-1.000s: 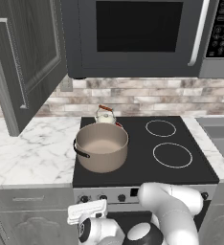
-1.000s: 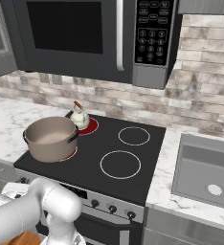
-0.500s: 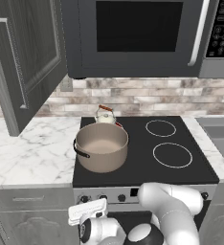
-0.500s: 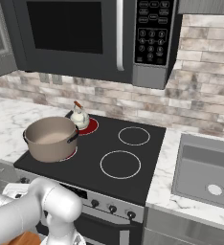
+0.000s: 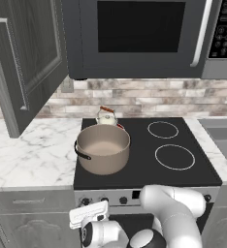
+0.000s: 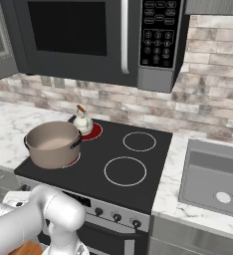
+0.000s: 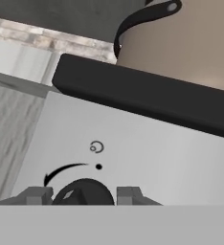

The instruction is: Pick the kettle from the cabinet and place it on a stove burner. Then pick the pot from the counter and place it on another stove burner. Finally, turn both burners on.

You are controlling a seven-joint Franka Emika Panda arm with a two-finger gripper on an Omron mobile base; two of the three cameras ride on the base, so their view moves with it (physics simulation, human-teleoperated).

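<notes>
Cabinet up and left of the cooktop, dark door swung open. Counter touching the cooktop's left edge. Pot on the cooktop's front-left burner, red glow showing under its rim from the right base view. Kettle just behind the pot on the cooktop's rear-left burner, glowing red. Two right-hand burners bare white rings. Gripper below the cooktop's front edge, at the steel control panel, fingertips parted on either side of a black knob; contact with the knob impossible to tell.
</notes>
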